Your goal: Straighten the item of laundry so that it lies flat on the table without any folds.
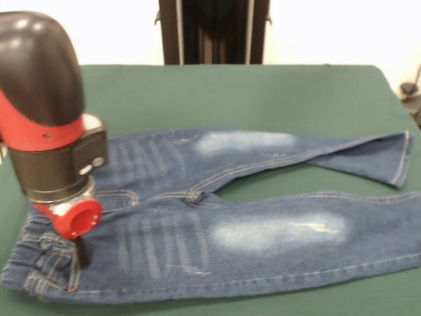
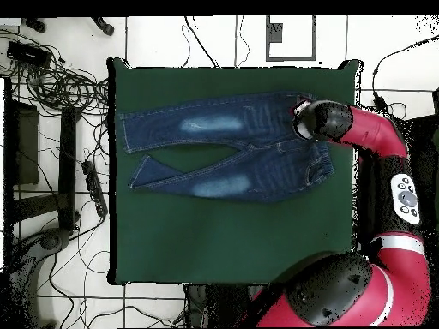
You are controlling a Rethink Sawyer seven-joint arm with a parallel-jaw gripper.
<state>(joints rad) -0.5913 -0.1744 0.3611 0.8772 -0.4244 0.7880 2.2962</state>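
i'm seeing the jeans [image 1: 250, 224] lying spread on the green table [image 1: 263, 92], front side up, both legs stretching off to the right in the front view. the far leg's cuff is folding back over itself near its end. the waistband is bunching and wrinkling at the left end. the gripper [image 1: 80, 253] is coming down right at that waistband corner, its dark tip touching or just above the denim, i can't tell which. can't tell if it's open or closed either, arm head is blocking it. overhead, the arm [image 2: 339, 122] is sitting over the waist end of the jeans [image 2: 214, 146].
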